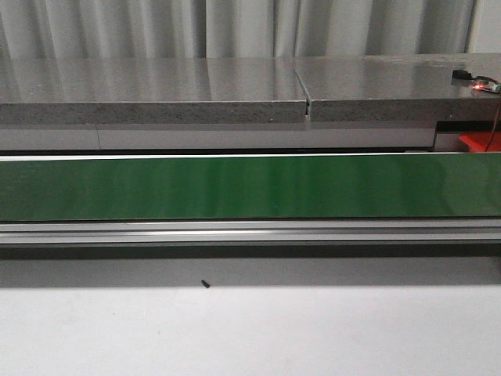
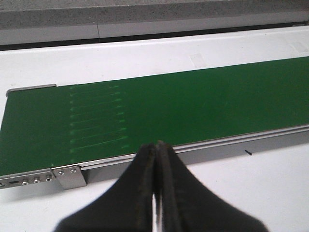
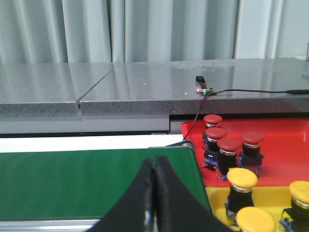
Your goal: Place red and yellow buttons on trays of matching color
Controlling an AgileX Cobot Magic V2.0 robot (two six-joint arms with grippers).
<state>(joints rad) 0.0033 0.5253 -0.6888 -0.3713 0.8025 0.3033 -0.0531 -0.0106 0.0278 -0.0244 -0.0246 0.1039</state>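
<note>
Seven buttons are counted: four red buttons (image 3: 227,145) on the red tray (image 3: 285,145), three yellow buttons (image 3: 242,178) on the yellow tray (image 3: 219,203). Both trays lie nearer the right gripper (image 3: 154,193), beyond the belt (image 3: 87,179) end. No button is seen on the belt. Both the right and left gripper (image 2: 155,193) are closed, empty.

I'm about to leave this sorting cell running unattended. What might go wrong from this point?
1. Both the left gripper and right gripper are shut, so an arriving button may pass ungrasped.
2. Four red mushroom-head buttons stand tightly clustered on the red tray; placing another there might topple one.
3. A thin red wire runs along the grey stone ledge down beside that tray and may snag the right arm.
</note>
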